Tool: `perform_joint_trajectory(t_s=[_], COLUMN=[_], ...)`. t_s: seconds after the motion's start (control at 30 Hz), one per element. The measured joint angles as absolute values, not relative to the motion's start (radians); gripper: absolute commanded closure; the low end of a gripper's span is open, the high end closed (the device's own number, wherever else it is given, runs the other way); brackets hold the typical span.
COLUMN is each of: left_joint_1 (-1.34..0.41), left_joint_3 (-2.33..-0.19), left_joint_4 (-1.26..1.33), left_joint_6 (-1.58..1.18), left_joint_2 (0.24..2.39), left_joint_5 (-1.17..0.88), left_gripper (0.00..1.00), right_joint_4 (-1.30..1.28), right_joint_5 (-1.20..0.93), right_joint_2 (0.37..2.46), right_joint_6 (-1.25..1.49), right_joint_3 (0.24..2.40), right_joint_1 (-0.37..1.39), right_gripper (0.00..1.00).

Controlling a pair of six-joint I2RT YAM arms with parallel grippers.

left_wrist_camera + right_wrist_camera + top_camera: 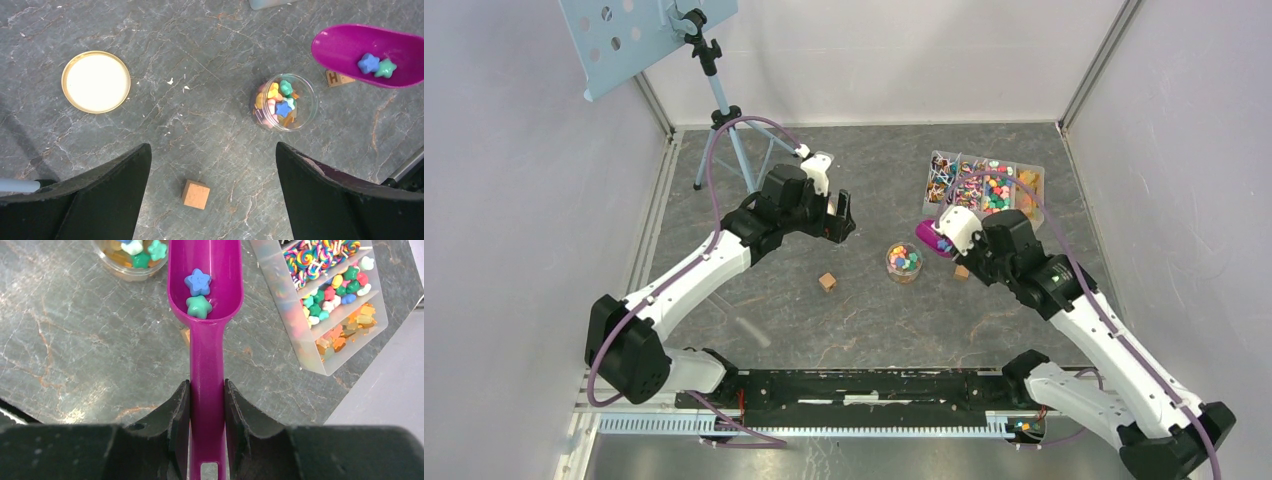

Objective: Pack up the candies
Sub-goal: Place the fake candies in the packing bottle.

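Shows, from left: left gripper [212, 146] spread wide and empty above the middle of the tabletop, over a gold lid [96, 82] and a wooden cube [195, 194]; open jar [306, 116] part-filled with candies [277, 102] near the centre; right gripper [206, 385] clamped on the handle of a purple scoop [206, 355] carrying two more, close to the jar; compartment box [320, 365] of further sweets toward the far right corner. Judged light, hard, smooth and prone to roll or bounce: best carried in the level scoop, tipped slowly over the jar mouth, never pinched singly.

Two cubes [827, 282] [961, 271], one jar [284, 101], one scoop [206, 355], one lid [96, 82].
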State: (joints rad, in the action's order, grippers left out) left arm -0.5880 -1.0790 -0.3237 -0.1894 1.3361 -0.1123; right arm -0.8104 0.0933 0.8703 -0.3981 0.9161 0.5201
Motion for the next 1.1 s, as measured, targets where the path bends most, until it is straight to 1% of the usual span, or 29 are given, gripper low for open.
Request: perform_joint_trajectory(t_s=[0.27,0.6,0.83,1.1], left_joint_1=[-0.572,-0.487,-0.487,-0.487], left_joint_3=[-1.077,-1.012,-1.005,-0.992], left_joint_4=[-0.323,-0.310,-0.302,-0.302], left_joint_6=[-0.210,-0.258,-0.258,-0.258], left_joint_2=[1.336,1.291,1.278,1.266], left_joint_5=[-0.099,-0.103,-0.106,-0.105], left_gripper=[0.00,0.00,0.00,0.00], right_joint_4=[-0.888,-0.983,-1.039,-1.063], right_joint_5=[0.215,0.322,0.364,0.399], right_joint_2=[0.963,1.078,1.129,1.174], right_joint_6=[-0.358,-0.291,-0.249,-0.236], right_joint_3=[1.000,1.076,1.142,1.169], right_joint_1=[0.696,0.862,0.936,0.955], right_gripper=[1.00,1.00,1.00,1.00])
